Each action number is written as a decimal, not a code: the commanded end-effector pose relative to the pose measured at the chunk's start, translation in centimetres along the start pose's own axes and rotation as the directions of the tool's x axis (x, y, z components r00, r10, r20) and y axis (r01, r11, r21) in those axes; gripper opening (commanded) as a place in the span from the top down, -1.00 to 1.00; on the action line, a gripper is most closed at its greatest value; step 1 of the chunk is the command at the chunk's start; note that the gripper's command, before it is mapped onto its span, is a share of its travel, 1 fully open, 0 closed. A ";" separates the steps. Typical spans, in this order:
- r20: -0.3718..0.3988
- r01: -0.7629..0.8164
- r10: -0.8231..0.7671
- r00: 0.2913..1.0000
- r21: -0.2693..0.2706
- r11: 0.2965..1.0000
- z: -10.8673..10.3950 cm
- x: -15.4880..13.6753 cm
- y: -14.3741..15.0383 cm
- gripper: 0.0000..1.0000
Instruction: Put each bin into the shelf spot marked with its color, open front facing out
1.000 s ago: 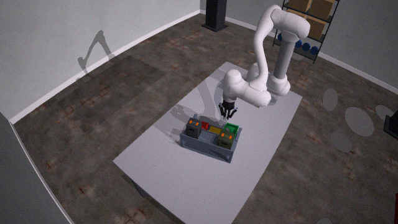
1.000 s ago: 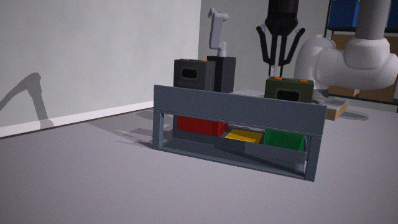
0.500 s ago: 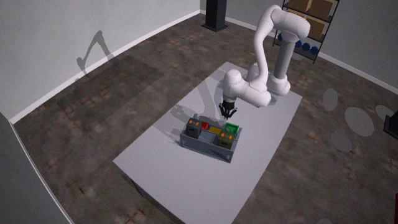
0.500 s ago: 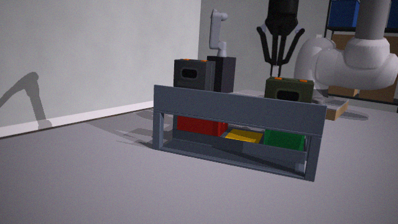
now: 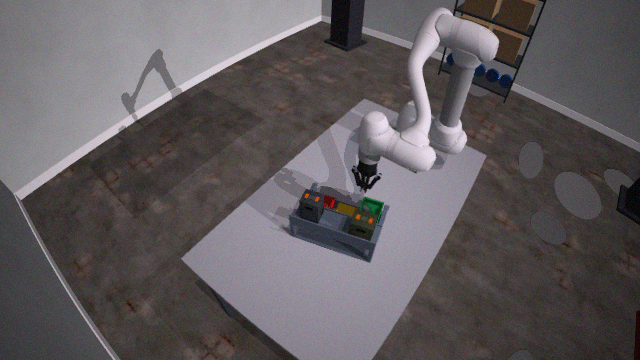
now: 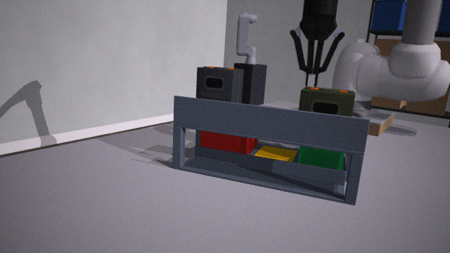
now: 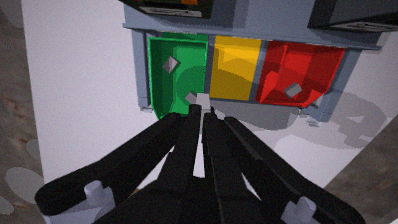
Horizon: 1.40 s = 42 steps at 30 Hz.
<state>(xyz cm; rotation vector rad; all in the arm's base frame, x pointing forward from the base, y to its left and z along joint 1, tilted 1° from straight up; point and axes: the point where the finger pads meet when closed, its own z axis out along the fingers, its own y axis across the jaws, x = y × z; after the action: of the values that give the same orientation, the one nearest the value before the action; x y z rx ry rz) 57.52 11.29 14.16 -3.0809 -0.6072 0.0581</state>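
Above green bin point(image 5: 372, 208) point(image 6: 321, 158) point(image 7: 179, 75), hand point(image 5: 364, 190) point(image 6: 311, 85) point(image 7: 202, 102) shut, holding 0.

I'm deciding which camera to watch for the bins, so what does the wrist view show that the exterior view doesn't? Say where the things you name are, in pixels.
Only the wrist view: the gray parts point(image 7: 170, 64) point(image 7: 293, 90) inside the green and red bins.

Only the exterior view: the handle openings in the dark gray case point(image 6: 214, 83) and the olive case point(image 6: 325, 107), plus a small white arm point(image 6: 242, 35) on a black pedestal point(image 6: 258, 84).

Both: the green bin point(image 6: 320, 158) point(image 7: 165, 87), the red bin point(image 6: 223, 142) point(image 7: 322, 65), the yellow mark point(image 6: 275, 153) point(image 7: 232, 75) and the closed gripper point(image 6: 311, 84) point(image 7: 202, 102).
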 end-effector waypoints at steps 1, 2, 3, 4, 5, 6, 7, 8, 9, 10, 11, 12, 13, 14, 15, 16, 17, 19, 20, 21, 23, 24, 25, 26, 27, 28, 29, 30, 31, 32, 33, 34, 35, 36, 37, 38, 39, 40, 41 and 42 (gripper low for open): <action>0.000 0.000 0.000 1.000 0.000 1.000 0.0 0.0 0.0 0.80; 0.000 0.000 0.000 1.000 0.000 1.000 0.0 0.0 0.0 0.80; 0.000 0.000 0.000 1.000 0.000 1.000 0.0 0.0 0.0 0.80; 0.000 0.000 0.000 1.000 0.000 1.000 0.0 0.0 0.0 0.80; 0.000 0.000 0.000 1.000 0.000 1.000 0.0 0.0 0.0 0.80; 0.000 0.000 0.000 1.000 0.000 1.000 0.0 0.0 0.0 0.80; 0.000 0.000 0.000 1.000 0.000 1.000 0.0 0.0 0.0 0.80; 0.000 0.000 0.000 1.000 0.000 1.000 0.0 0.0 0.0 0.80; 0.000 0.001 -0.001 1.000 0.000 1.000 0.0 0.0 0.0 0.80; 0.000 0.005 -0.005 1.000 0.000 1.000 0.0 0.0 0.0 0.80; -0.001 0.016 -0.016 1.000 0.000 1.000 0.0 -0.1 -0.1 0.80; -0.001 0.037 -0.037 0.999 0.000 0.999 0.1 -0.3 -0.1 0.80; -0.002 0.067 -0.067 0.998 0.000 0.998 0.1 -0.5 -0.2 0.80; -0.003 0.109 -0.109 0.994 0.000 0.994 0.2 -0.8 -0.4 0.80; -0.005 0.162 -0.162 0.987 -0.001 0.987 0.3 -1.2 -0.5 0.80; -0.006 0.218 -0.218 0.976 -0.002 0.976 0.4 -1.6 -0.7 0.80; -0.007 0.245 -0.245 0.970 -0.002 0.970 0.4 -1.8 -0.8 0.80; -0.008 0.278 -0.278 0.961 -0.003 0.961 0.5 -2.1 -0.9 0.80; -0.008 0.278 -0.278 0.961 -0.003 0.961 0.5 -2.1 -0.9 0.80; -0.010 0.355 -0.355 0.935 -0.004 0.935 0.6 -2.7 -1.2 0.80; -0.011 0.427 -0.427 0.904 -0.006 0.904 0.8 -3.3 -1.4 0.80; -0.012 0.456 -0.456 0.890 -0.007 0.890 0.9 -3.5 -1.5 0.80; -0.012 0.489 -0.489 0.872 -0.008 0.872 0.9 -3.8 -1.6 0.80; -0.013 0.521 -0.521 0.853 -0.009 0.853 1.0 -4.1 -1.8 0.80; -0.013 0.552 -0.552 0.833 -0.010 0.834 1.1 -4.4 -1.9 0.80; -0.014 0.582 -0.582 0.813 -0.011 0.813 1.2 -4.6 -2.0 0.80; -0.014 0.612 -0.612 0.791 -0.012 0.791 1.2 -4.9 -2.1 0.80; -0.015 0.640 -0.640 0.768 -0.014 0.768 1.3 -5.2 -2.2 0.80; -0.015 0.668 -0.668 0.744 -0.015 0.744 1.4 -5.5 -2.3 0.80; -0.015 0.694 -0.695 0.719 -0.016 0.719 1.5 -5.7 -2.4 0.80; -0.015 0.720 -0.720 0.693 -0.017 0.693 1.6 -6.0 -2.6 0.80; -0.015 0.745 -0.745 0.667 -0.019 0.667 1.7 -6.3 -2.7 0.80; -0.015 0.769 -0.769 0.639 -0.020 0.639 1.7 -6.6 -2.8 0.80; -0.015 0.769 -0.769 0.639 -0.020 0.639 1.7 -6.6 -2.8 0.80; -0.015 0.769 -0.769 0.639 -0.020 0.639 1.7 -6.6 -2.8 0.80; -0.014 0.830 -0.831 0.556 -0.024 0.557 2.0 -7.4 -3.1 0.80; -0.014 0.847 -0.847 0.531 -0.025 0.531 2.1 -7.6 -3.2 0.80; -0.014 0.860 -0.861 0.509 -0.026 0.509 2.1 -7.8 -3.3 0.80; -0.013 0.877 -0.878 0.479 -0.028 0.479 2.2 -8.1 -3.4 0.80; -0.012 0.895 -0.895 0.446 -0.029 0.446 2.3 -8.3 -3.5 0.80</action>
<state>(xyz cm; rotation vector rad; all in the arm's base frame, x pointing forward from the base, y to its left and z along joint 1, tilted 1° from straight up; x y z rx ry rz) 49.42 11.35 12.43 -2.4359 -1.9864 0.0209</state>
